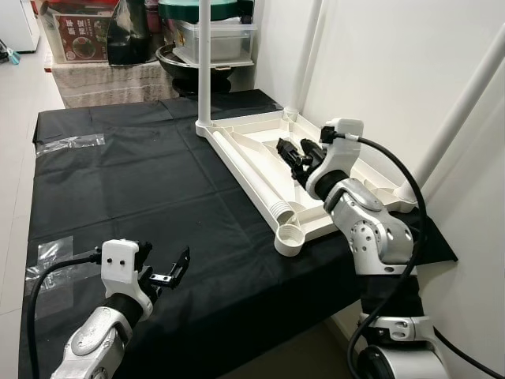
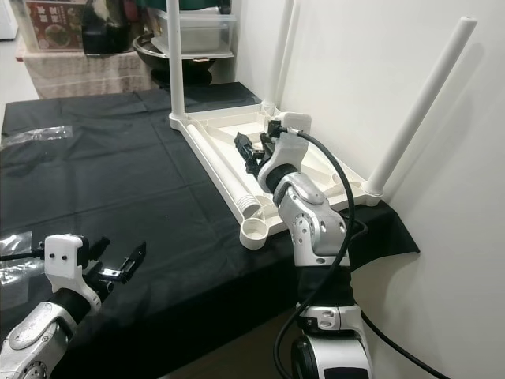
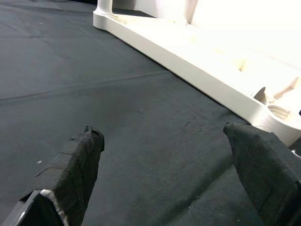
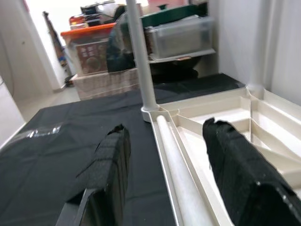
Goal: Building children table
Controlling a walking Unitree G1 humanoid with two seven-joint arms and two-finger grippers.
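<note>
White loose leg [image 4: 176, 165] lies inside tabletop [image 1: 347, 178]; right claw [image 1: 293, 150] open above.

My right arm is bent at the elbow and reaches forward over the white tabletop [image 1: 260, 170]. My right gripper [image 1: 293, 151] hangs just above the tabletop's inner ribs, with its two black fingers spread apart and nothing between them. My left arm is low, well apart from the tabletop. My left gripper [image 1: 167, 272] points toward it, fingers wide apart and empty.
</note>
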